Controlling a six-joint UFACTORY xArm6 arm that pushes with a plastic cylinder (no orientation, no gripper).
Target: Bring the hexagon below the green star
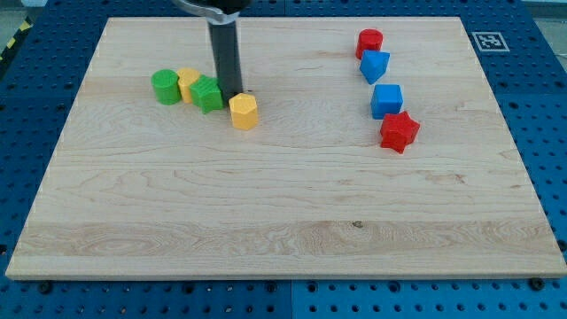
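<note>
Wood grain fills the view's bottom half of the table (266, 230), a pale board lying on a blue perforated surface (545, 133). Farther up, toward the view's right, a red star (399, 132) touches a blue cube (387, 101) above it; then come a blue wedge-like block (374, 66) and a red cylinder-like block (369, 42), running as a column. At the view's left, the yellow hexagon (244, 112) sits just right of and slightly below the green star (207, 93). My tip (236, 94) stands between them, touching the hexagon's upper left edge. There is no gripper, only the dark rod. Left of the star lie a yellow block (187, 82), shape unclear, and a green cylinder (165, 87). A black-and-white square marker (487, 41), without readable writing, sits off the board's top right corner.
</note>
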